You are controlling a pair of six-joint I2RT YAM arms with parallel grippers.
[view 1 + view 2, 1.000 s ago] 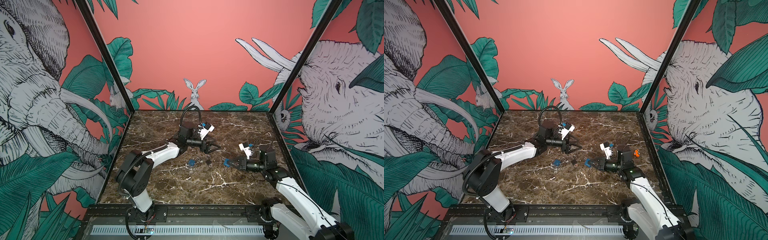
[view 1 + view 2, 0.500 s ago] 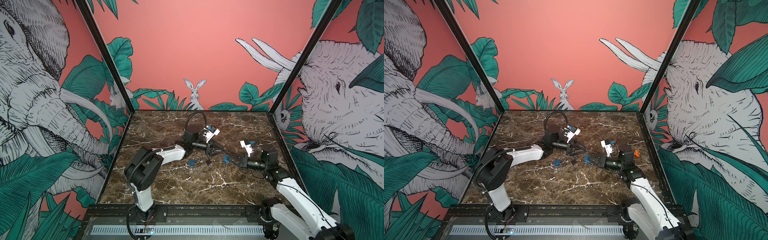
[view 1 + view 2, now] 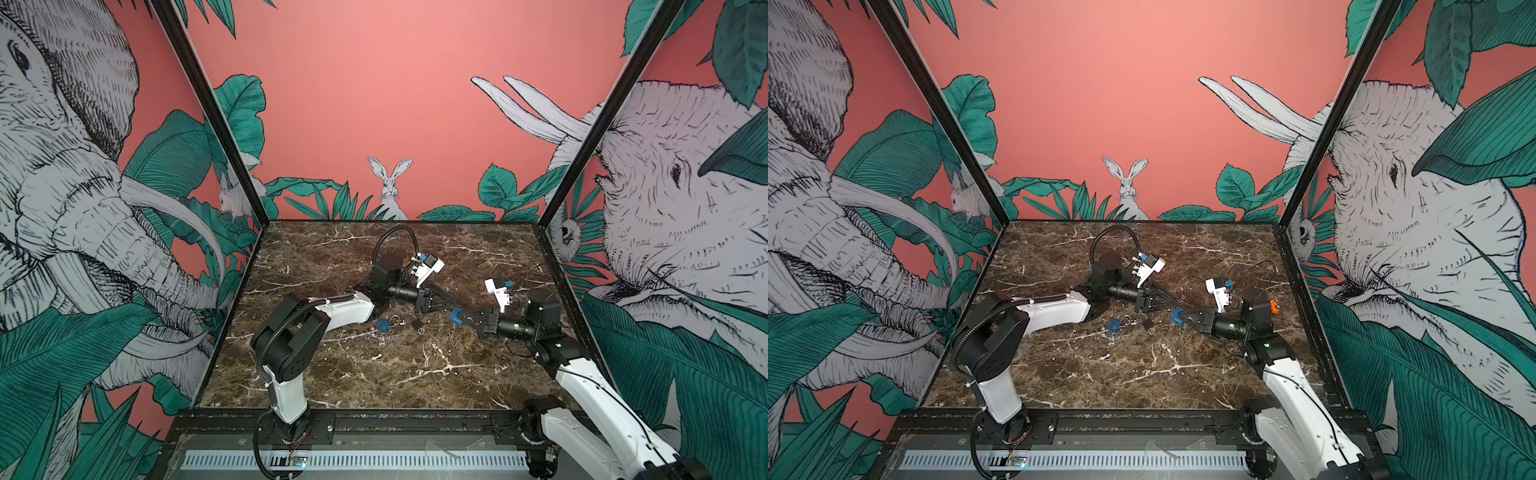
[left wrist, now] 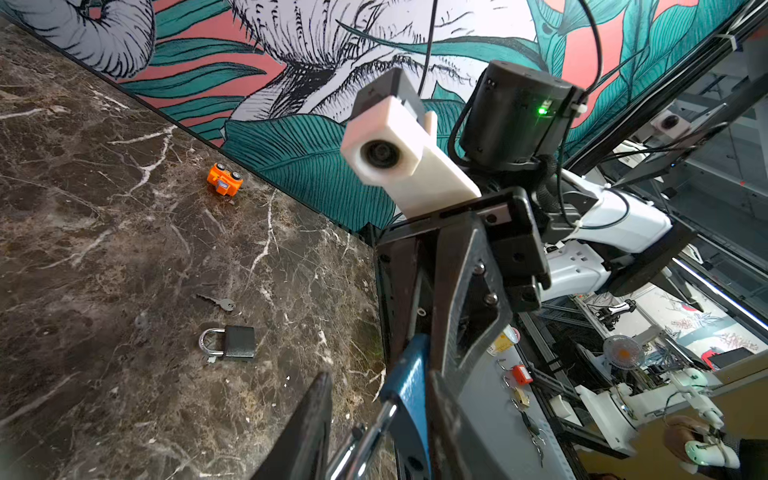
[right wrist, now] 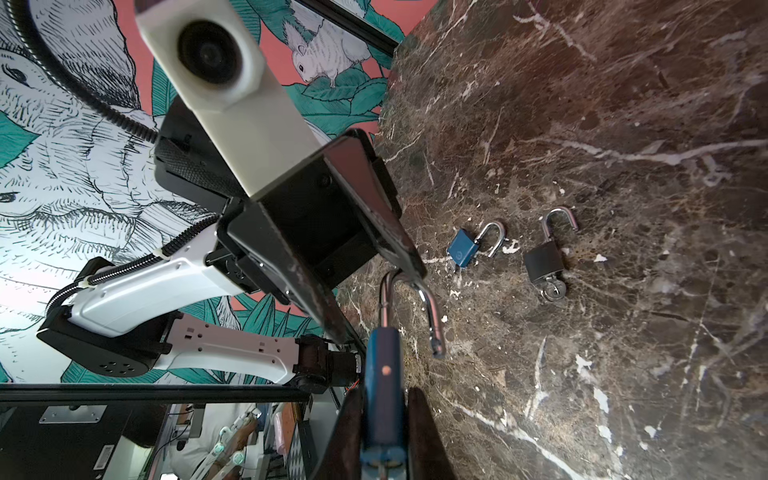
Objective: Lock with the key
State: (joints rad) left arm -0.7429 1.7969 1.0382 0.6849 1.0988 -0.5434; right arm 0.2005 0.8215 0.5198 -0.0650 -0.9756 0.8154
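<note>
Right pincer [image 5: 384, 401] clamps the blue padlock [image 3: 456, 315] by its body, right of middle in both top views. Left pincer [image 3: 445, 304] stands part-open about its open shackle [image 5: 428, 307], one fingertip [image 5: 413, 266] touching the bend. A key [image 5: 552, 289] sits in the open black padlock [image 5: 542, 262] on the bench [image 5: 623, 374].

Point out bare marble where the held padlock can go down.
Bare: the wide front of the table between both arm bases, and the back strip along the rabbit wall. Crowded: the middle, around the loose blue padlock and black padlock.
</note>
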